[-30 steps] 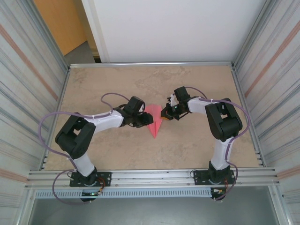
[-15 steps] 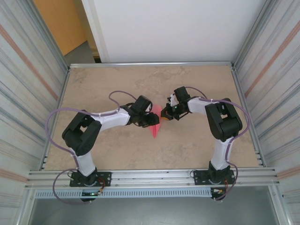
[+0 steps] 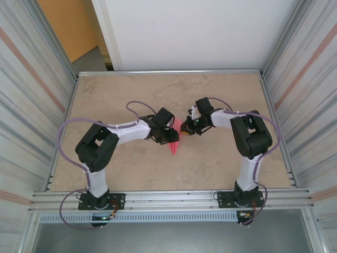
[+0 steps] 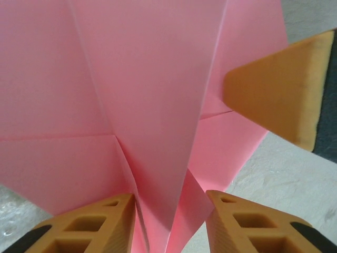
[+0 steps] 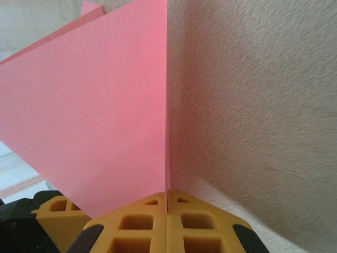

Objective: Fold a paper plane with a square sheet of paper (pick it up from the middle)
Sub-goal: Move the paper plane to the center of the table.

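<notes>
**Surface.** Beige marbled table [image 3: 221, 95], with an aluminium rail [image 3: 174, 199] along the near edge.

**Room.** Pale striped side walls [image 3: 31, 95], a white back panel [image 3: 195, 31], and an orange door [image 3: 68, 26] past the far-left corner.

**Item.** Pink paper [image 3: 174, 143], folded to a pointed shape, lies mid-table between the two grippers with its point toward the near edge.

**Left gripper** [image 3: 169, 136]. From above it sits over the paper's left side and hides part of it. In the left wrist view, the gripper [image 4: 171, 219] has its fingers [image 4: 89, 229] standing apart. A raised fold of the paper [image 4: 147, 95] runs down between them. The creases and layered flaps read clearly there; the top view is too small to resolve them.

**Right gripper** [image 3: 185, 128]. It sits at the paper's far-right edge. In the right wrist view, the gripper [image 5: 167, 199] has its fingers pressed together with the paper [image 5: 105, 116] caught in the seam. The paper's straight edge runs away from the fingers, with bare table [image 5: 253, 105] to its right. One of its orange fingers [image 4: 279, 95] lies against the paper's right flap.

**Other.** Purple cables [image 3: 66, 129] loop along both arms.
</notes>
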Available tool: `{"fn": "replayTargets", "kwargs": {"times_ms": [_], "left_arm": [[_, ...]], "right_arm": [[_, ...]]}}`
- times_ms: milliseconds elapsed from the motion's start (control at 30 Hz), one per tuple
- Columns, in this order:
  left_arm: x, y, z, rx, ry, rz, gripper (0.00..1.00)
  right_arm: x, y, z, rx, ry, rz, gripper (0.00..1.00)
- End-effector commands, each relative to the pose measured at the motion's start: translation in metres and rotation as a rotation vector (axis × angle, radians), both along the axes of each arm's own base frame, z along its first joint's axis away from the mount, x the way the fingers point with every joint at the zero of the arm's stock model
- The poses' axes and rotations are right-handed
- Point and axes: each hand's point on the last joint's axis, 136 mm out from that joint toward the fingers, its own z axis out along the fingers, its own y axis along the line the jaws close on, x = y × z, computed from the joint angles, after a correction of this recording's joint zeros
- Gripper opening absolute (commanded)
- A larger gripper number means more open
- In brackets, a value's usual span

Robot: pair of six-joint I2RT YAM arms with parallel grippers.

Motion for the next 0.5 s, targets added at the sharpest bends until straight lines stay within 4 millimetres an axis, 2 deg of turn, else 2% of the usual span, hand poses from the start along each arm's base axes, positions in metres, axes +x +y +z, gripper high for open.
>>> {"fn": "replayTargets", "kwargs": {"times_ms": [0,233,467], "left_arm": [[0.0012,0.0002,-0.0023,0.044,-0.003,-0.016,0.39],[0.0009,-0.0051,-0.0048,0.065,0.003,-0.036,0.39],[0.0019,-0.0019,-0.0073,0.100,0.003,-0.035,0.32]], "right_arm": [[0.0034,0.0039,0.0042,0.017,-0.007,0.010,0.07],[0.0033,0.0044,0.0054,0.022,-0.007,0.012,0.07],[0.0026,0.0049,0.0056,0.023,-0.005,0.012,0.08]]}}
